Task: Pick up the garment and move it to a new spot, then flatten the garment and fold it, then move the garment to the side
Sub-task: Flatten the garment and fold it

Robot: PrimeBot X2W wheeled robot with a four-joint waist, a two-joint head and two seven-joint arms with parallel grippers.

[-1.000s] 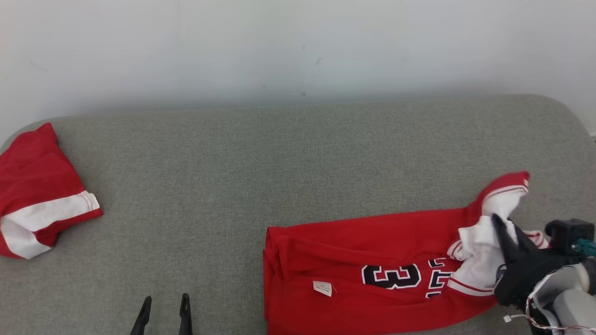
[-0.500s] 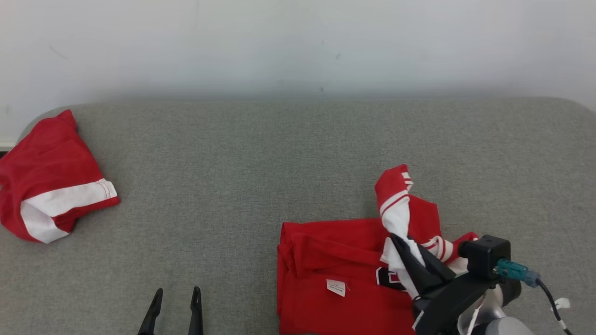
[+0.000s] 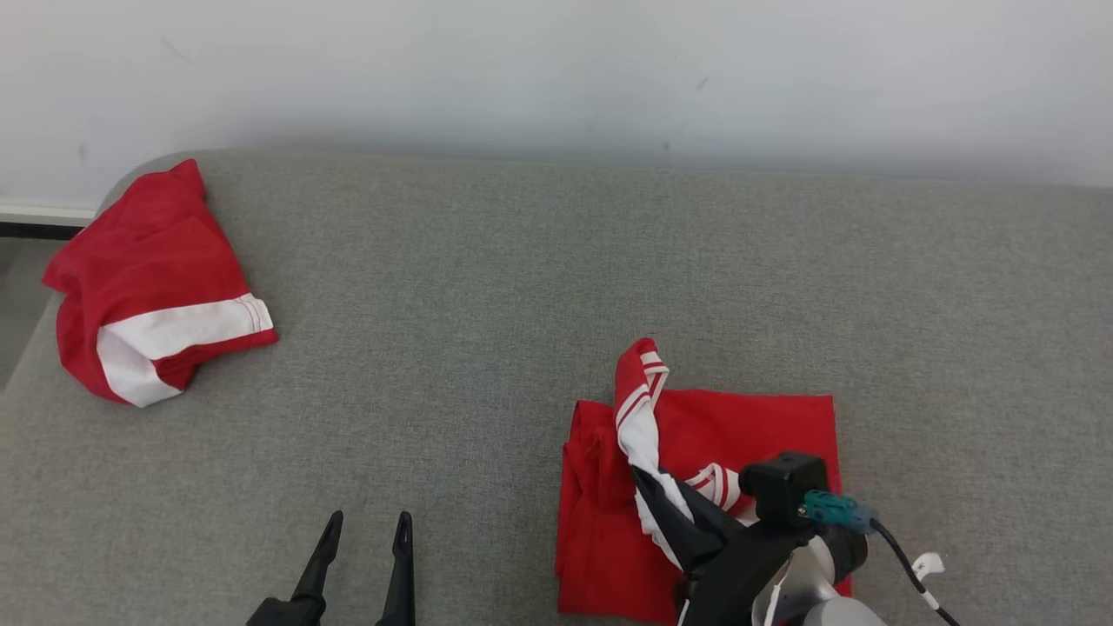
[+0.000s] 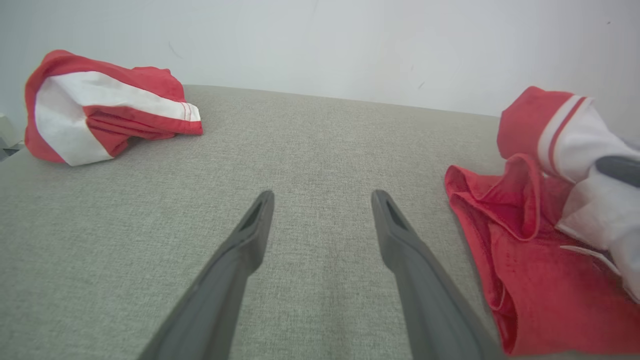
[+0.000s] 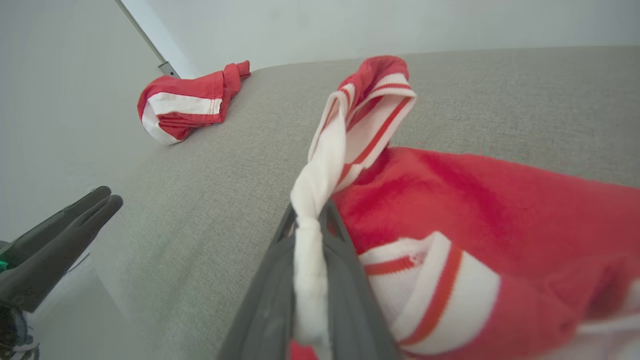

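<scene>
pinches the striped white-and-red trim of the red jersey [image 3: 748, 426] in the right gripper [image 3: 648, 487], both fingers closed tight on the twisted cloth. brings that end across toward the left within the last second: a moment ago lay stretched long with its number showing, now sits doubled over itself as a rough square at the near right of the grey cushion [image 3: 487, 287], number hidden. points to a fold well under way, likely close to release. keeps the left gripper [image 3: 369, 519] spread wide and empty over the cushion, left of the jersey and clear of it. leaves the other red-and-white garment [image 3: 148, 278] bunched at the far left corner; sits elsewhere in the head view only through camera motion. needs the raised trim laid flat before the move aside.
</scene>
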